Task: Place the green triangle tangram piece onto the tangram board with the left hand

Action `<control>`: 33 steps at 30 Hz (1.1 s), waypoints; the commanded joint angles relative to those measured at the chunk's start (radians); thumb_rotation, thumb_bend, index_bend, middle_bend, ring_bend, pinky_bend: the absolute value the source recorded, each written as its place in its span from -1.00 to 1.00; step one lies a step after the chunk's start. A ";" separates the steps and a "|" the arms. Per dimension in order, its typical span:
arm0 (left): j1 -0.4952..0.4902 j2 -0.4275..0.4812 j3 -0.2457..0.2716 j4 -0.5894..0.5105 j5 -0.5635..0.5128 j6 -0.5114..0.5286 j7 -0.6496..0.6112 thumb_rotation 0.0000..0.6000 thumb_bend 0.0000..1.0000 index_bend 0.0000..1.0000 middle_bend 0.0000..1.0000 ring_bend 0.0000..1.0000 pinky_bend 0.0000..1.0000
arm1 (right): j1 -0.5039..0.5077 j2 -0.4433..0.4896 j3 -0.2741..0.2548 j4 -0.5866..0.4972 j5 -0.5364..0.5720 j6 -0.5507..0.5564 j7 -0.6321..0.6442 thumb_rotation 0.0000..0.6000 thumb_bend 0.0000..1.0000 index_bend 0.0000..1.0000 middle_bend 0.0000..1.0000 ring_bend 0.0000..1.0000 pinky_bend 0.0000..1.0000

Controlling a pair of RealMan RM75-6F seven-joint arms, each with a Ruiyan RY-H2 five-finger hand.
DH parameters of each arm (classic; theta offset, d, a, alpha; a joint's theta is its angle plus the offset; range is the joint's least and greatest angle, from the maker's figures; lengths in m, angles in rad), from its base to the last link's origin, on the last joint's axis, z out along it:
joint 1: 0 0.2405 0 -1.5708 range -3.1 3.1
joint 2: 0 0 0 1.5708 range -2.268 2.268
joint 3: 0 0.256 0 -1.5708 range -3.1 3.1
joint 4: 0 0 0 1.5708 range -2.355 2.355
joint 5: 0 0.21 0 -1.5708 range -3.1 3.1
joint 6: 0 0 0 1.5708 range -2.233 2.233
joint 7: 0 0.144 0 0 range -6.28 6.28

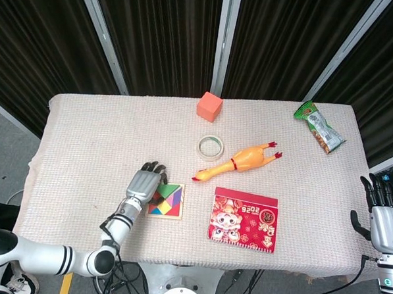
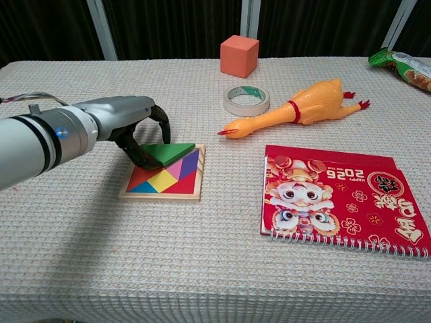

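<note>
Our left hand (image 2: 131, 128) grasps the green triangle (image 2: 168, 153) over the tangram board (image 2: 165, 175); we should lower it flat, aligned with the board's far corner

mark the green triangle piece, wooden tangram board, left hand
green triangle tangram piece (image 2: 170, 152), chest view, middle of its top face
wooden tangram board (image 2: 161, 196), chest view, near frame edge
left hand (image 2: 124, 116), chest view, back of the hand
</note>
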 commanded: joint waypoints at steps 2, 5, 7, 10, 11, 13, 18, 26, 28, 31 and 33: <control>0.002 0.008 0.005 -0.013 0.008 0.009 0.000 1.00 -0.44 -0.14 -0.75 -1.00 -0.83 | 0.001 -0.001 0.000 0.000 -0.001 -0.001 -0.001 1.00 -0.31 -1.00 -1.00 -1.00 -1.00; 0.003 0.010 0.010 -0.017 0.012 0.014 0.002 1.00 -0.44 -0.14 -0.75 -1.00 -0.83 | 0.001 -0.001 0.000 -0.001 -0.001 0.000 -0.002 1.00 -0.31 -1.00 -1.00 -1.00 -1.00; 0.003 0.010 0.012 -0.018 0.011 0.013 0.002 1.00 -0.43 -0.13 -0.75 -1.00 -0.83 | 0.000 0.000 0.000 -0.001 -0.001 0.000 -0.002 1.00 -0.31 -1.00 -1.00 -1.00 -1.00; 0.003 0.009 0.017 -0.018 0.010 0.012 0.004 1.00 -0.44 -0.13 -0.75 -1.00 -0.83 | 0.000 0.000 0.000 0.000 0.001 -0.001 -0.002 1.00 -0.31 -1.00 -1.00 -1.00 -1.00; 0.002 0.008 0.018 -0.018 0.009 0.012 0.005 1.00 -0.44 -0.13 -0.75 -1.00 -0.83 | 0.000 0.000 0.000 0.000 0.001 -0.001 -0.001 1.00 -0.31 -1.00 -1.00 -1.00 -1.00; 0.002 0.006 0.019 -0.018 0.007 0.011 0.004 1.00 -0.44 -0.13 -0.75 -1.00 -0.83 | 0.001 0.000 0.000 0.001 0.001 -0.002 0.000 1.00 -0.31 -1.00 -1.00 -1.00 -1.00; -0.005 -0.001 0.017 -0.008 0.000 0.007 0.009 1.00 -0.44 -0.13 -0.75 -1.00 -0.83 | 0.000 0.000 0.000 0.004 0.003 -0.003 0.004 1.00 -0.31 -1.00 -1.00 -1.00 -1.00; -0.012 -0.004 0.014 -0.003 -0.006 0.002 0.012 1.00 -0.44 -0.20 -0.75 -1.00 -0.83 | 0.000 -0.001 0.001 0.008 0.006 -0.007 0.010 1.00 -0.31 -1.00 -1.00 -1.00 -1.00; -0.013 -0.004 0.014 -0.006 -0.009 -0.001 0.011 1.00 -0.44 -0.25 -0.75 -1.00 -0.83 | 0.000 0.000 0.001 0.008 0.007 -0.008 0.011 1.00 -0.31 -1.00 -1.00 -1.00 -1.00; -0.017 -0.001 0.015 -0.009 -0.015 -0.011 0.013 1.00 -0.45 -0.42 -0.75 -1.00 -0.83 | 0.001 0.000 0.001 0.008 0.005 -0.008 0.011 1.00 -0.31 -1.00 -1.00 -1.00 -1.00; -0.019 0.000 0.016 -0.009 -0.015 -0.013 0.011 1.00 -0.46 -0.51 -0.75 -1.00 -0.83 | 0.000 0.000 0.001 0.007 0.004 -0.006 0.011 1.00 -0.30 -1.00 -1.00 -1.00 -1.00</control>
